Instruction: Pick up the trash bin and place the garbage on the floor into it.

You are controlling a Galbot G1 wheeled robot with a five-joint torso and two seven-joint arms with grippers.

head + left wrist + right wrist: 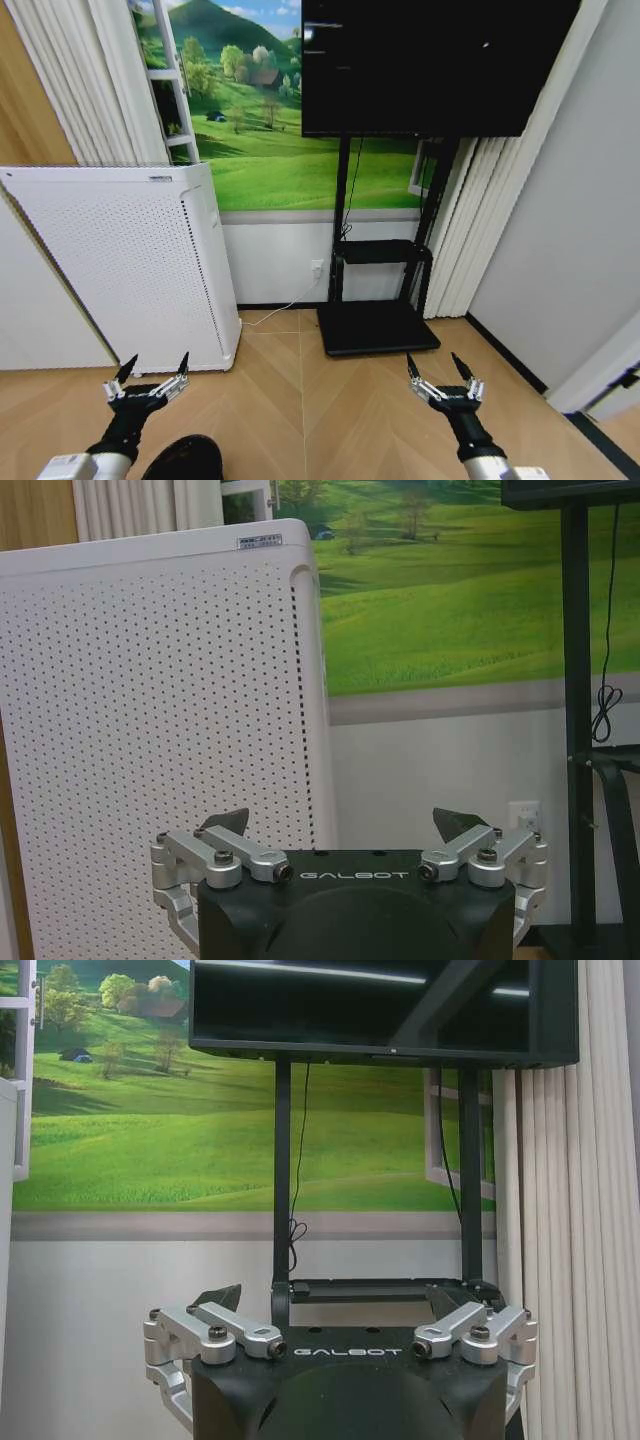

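A round black shape, the trash bin (186, 458), shows at the bottom edge of the head view, cut off by the frame and just right of my left arm. The garbage is out of view. My left gripper (157, 360) hangs open above the wooden floor in front of the white appliance, nothing between its fingers; the left wrist view has it (345, 822) facing that appliance. My right gripper (433, 360) is open and empty too, held over the floor just in front of the TV-stand base, and in the right wrist view it (335, 1297) points at the stand.
A tall white perforated appliance (120, 260) stands against the left wall. A black TV stand with a flat base (378, 328) and a big screen (430, 60) is at the centre. A white cable (285, 308) runs along the floor between them. Bare wooden floor (300, 410) lies between the grippers.
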